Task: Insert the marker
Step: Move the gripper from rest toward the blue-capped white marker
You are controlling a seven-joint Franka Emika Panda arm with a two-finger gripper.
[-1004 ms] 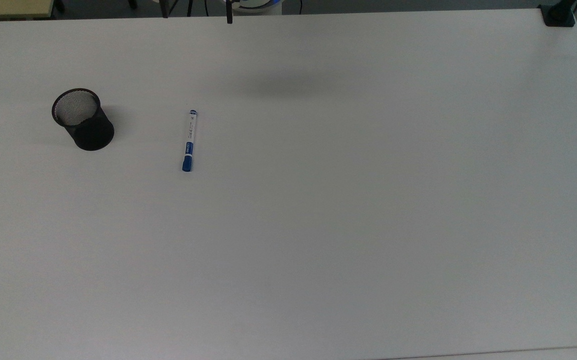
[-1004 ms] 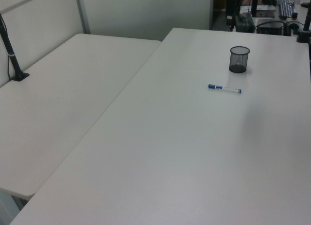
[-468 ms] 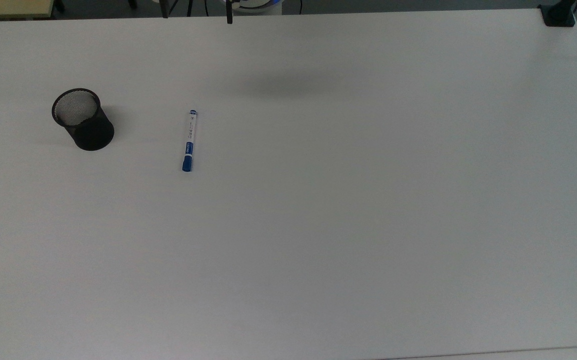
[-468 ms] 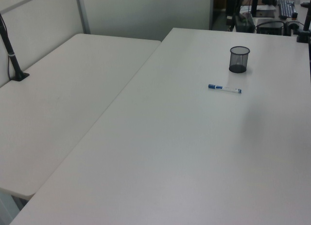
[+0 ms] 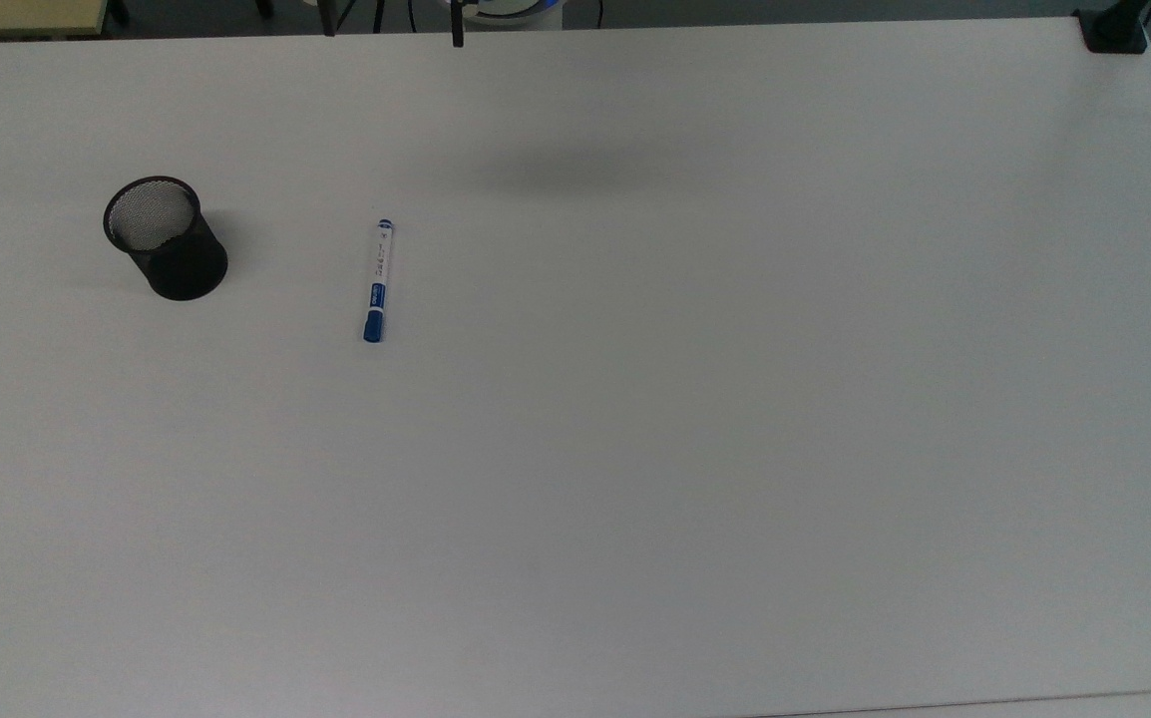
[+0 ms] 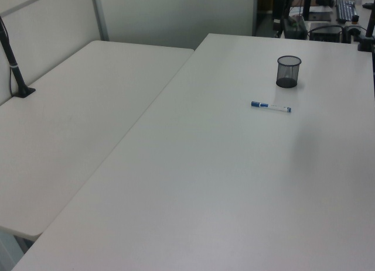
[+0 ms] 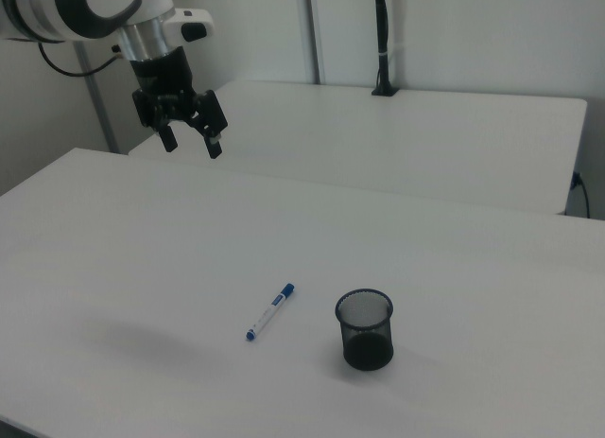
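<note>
The marker lies flat on the white table, white with a blue cap at its near end in the top view; I also see the marker in the left view and the marker in the right view. A black mesh cup stands upright to the marker's left in the top view; the cup and the cup look empty. My gripper hangs open high above the table at the right view's upper left, far from the marker, holding nothing.
A second white table adjoins on the left view's left, with a black pole clamp on it. A black clamp sits at the table's far right corner in the top view. The arm's shadow falls on the tabletop.
</note>
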